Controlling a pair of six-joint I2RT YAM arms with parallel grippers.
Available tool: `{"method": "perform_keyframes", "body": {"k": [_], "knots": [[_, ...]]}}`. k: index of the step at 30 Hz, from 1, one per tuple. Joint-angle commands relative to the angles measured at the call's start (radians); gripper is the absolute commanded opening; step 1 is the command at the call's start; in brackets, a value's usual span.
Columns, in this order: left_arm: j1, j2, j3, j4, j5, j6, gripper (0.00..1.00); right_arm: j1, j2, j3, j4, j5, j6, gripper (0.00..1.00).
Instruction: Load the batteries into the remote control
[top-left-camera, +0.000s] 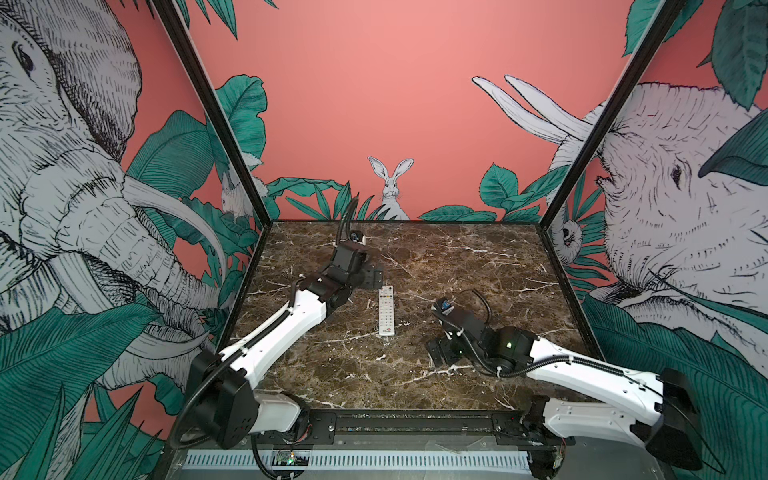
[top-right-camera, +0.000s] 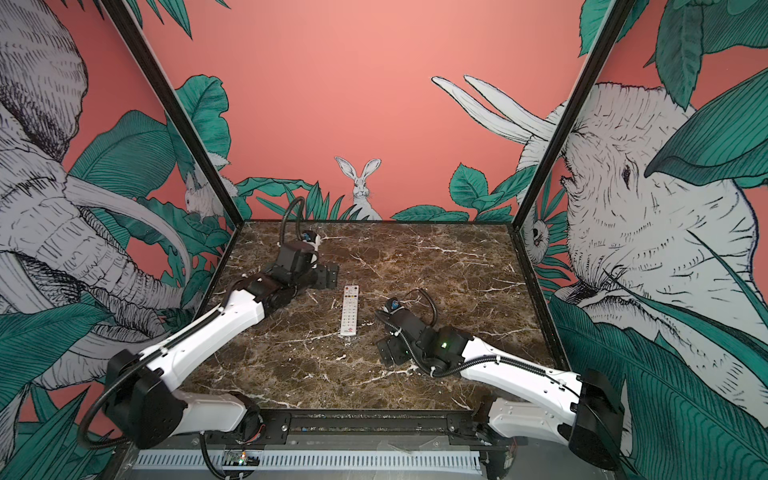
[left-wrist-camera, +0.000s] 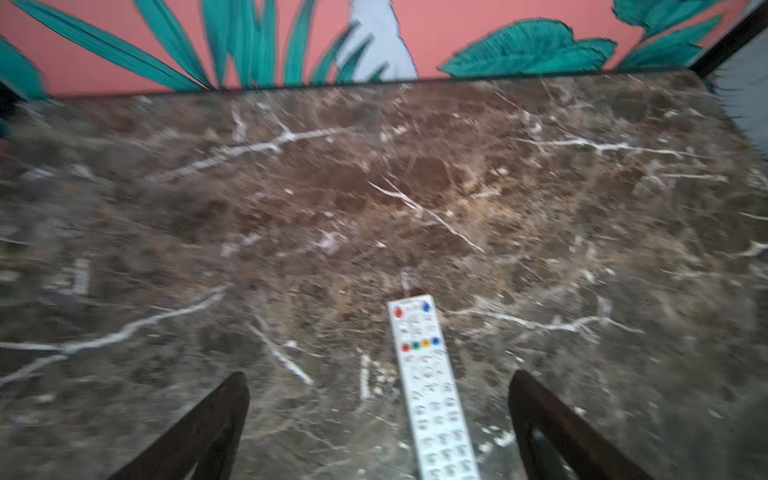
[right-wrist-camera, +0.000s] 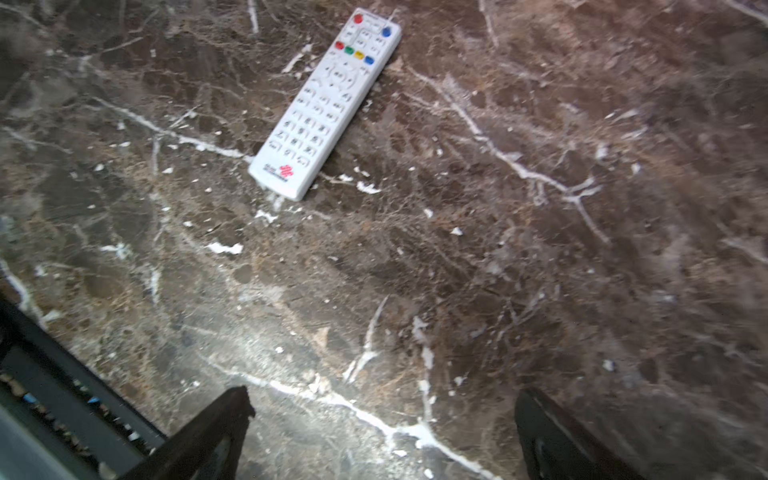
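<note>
Remote btns-up, flat on marble table

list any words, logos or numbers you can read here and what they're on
No text reads clearly enough to quote.
red logo at one end of the remote: a knot-like mark, no letters legible.
small dark print beside it: too blurred to read.
button labels: too small and blurred.
</note>
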Motion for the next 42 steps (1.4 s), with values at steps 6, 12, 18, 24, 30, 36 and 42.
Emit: {"method": "perform_keyframes", "body": {"k": [6,12,18,24,30,36,42], "knots": [[0.08,-0.2,-0.277,0.261,-0.456,0.233,0.99,-0.198,0.037,0.127,-0.039,0.243,-0.321,0.99],[0.102,-0.132,-0.436,0.388,-0.581,0.19,0.99,-0.232,0.051,-0.058,0.383,0.505,-0.598,1.0],[0.123,-0.083,-0.57,0.752,-0.61,0.361,0.99,-0.336,0.114,-0.201,0.668,0.492,-0.677,1.0],[0.213,0.003,-0.623,0.927,-0.496,0.391,0.99,-0.431,0.205,-0.282,0.86,0.452,-0.706,1.0],[0.257,0.109,-0.636,1.05,-0.427,0.426,0.99,-0.482,0.305,-0.437,1.279,0.418,-0.812,1.0],[0.289,0.171,-0.631,1.122,-0.371,0.443,0.99,-0.503,0.376,-0.478,1.491,0.407,-0.838,1.0],[0.319,0.257,-0.623,1.221,-0.35,0.449,0.99,-0.551,0.477,-0.527,1.773,0.414,-0.84,1.0]]}}
